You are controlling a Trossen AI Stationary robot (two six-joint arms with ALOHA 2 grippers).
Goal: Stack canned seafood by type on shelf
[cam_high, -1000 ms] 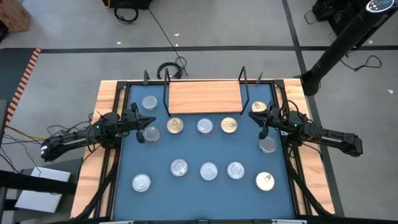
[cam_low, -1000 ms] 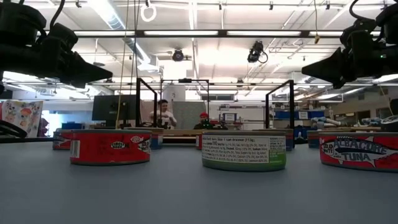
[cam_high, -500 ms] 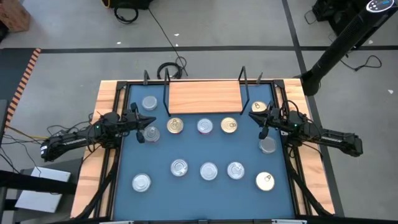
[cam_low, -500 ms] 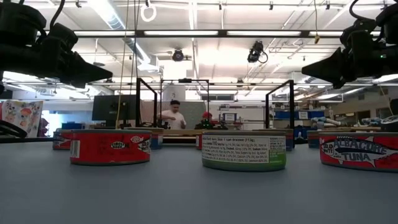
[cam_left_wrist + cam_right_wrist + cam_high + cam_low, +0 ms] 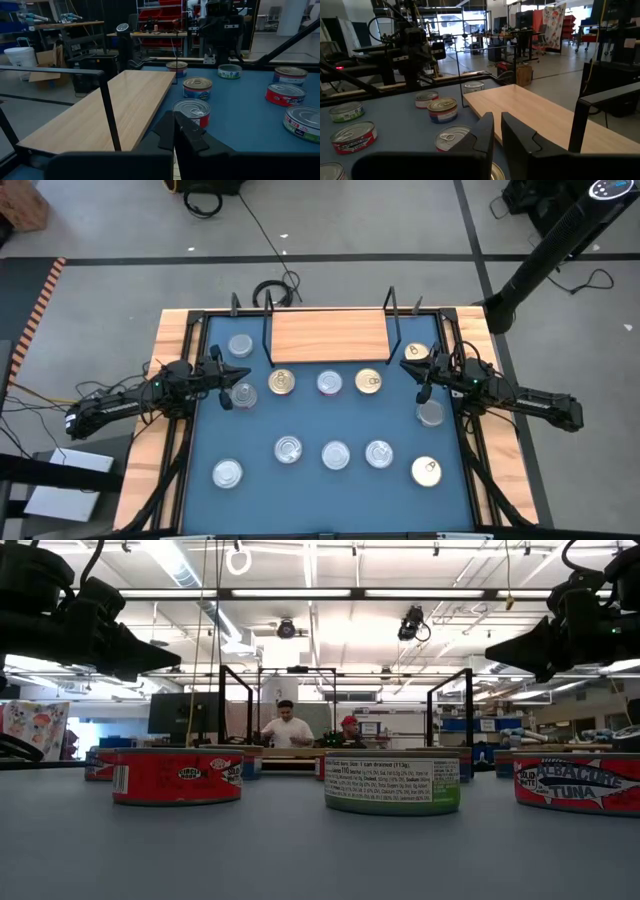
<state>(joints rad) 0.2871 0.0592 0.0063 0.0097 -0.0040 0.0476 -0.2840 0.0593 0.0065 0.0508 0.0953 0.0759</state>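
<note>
**Tins wait on the blue tabletop**

Tins lie spread over my blue tabletop, none on the wooden shelf at the far edge. My left tool hangs pinched tight, holding nothing. My right tool hangs beside the shelf's other end, fingers narrow, empty too.

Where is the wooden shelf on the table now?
In the high view the shelf lies at the table's far edge, in the middle, just behind a row of three tins; nothing is on it.

Flat round tins lie scattered, unstacked, on the blue mat before the bare wooden shelf.
</note>
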